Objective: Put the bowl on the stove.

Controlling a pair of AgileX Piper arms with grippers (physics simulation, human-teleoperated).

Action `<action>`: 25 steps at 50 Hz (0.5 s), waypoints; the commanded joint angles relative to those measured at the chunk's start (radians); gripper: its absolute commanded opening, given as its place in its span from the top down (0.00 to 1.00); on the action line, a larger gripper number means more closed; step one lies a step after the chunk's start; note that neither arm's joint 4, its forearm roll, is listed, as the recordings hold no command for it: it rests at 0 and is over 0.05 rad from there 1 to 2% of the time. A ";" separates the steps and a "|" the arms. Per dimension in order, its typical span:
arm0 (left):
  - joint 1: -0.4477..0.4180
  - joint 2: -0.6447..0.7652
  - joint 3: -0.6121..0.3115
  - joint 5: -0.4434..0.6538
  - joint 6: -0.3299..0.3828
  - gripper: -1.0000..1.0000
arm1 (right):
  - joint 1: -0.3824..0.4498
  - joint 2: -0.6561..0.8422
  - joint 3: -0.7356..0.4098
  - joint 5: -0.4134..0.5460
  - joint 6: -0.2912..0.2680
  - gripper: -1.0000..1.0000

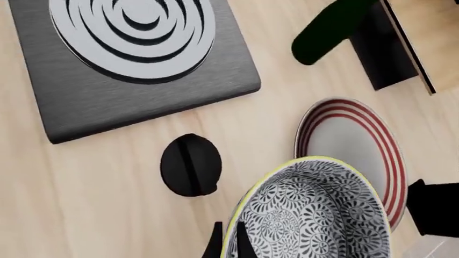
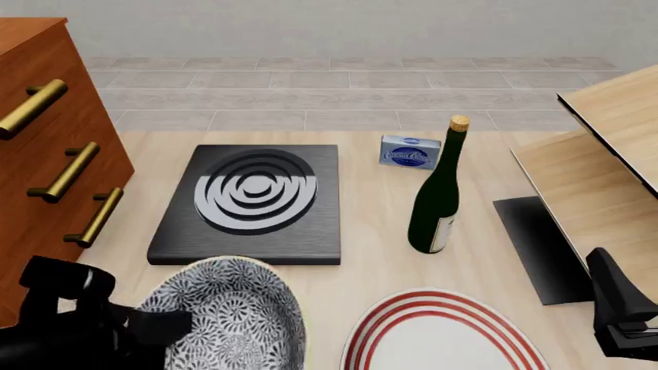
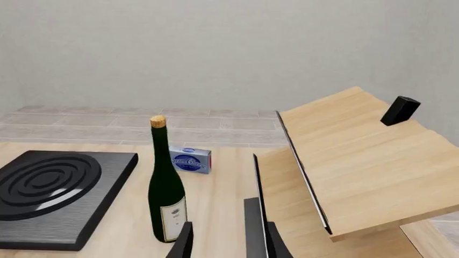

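We find the left tool pinching the bowl by its rim, lower left of the front view, just short of the stove. The right tool stands spread, idle.

One bowl, one stove, one plate, one bottle, one small box — possibly one dark panel.

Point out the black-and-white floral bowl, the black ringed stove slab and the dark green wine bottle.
black-and-white floral bowl (image 2: 242, 316): front view, patterned inside.
black ringed stove slab (image 2: 257, 190): front view, centre of silver rings.
dark green wine bottle (image 2: 436, 202): front view, glass body above label.
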 commanded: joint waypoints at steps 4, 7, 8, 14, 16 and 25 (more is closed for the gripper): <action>0.196 -0.019 -0.126 0.045 0.058 1.00 | -0.001 -0.002 0.000 0.001 -0.004 0.00; 0.217 0.001 -0.163 0.041 0.068 1.00 | 0.001 -0.001 0.000 0.000 -0.005 0.00; 0.228 0.008 -0.172 0.041 0.074 1.00 | 0.001 0.000 0.000 0.000 -0.005 0.00; 0.388 0.093 -0.204 0.002 0.153 1.00 | -0.001 0.000 0.001 -0.001 -0.006 0.00; 0.403 0.112 -0.211 -0.013 0.147 1.00 | -0.001 -0.001 0.002 0.000 -0.006 0.00; 0.426 0.195 -0.314 -0.044 0.136 1.00 | 0.000 -0.002 0.001 0.000 -0.009 0.00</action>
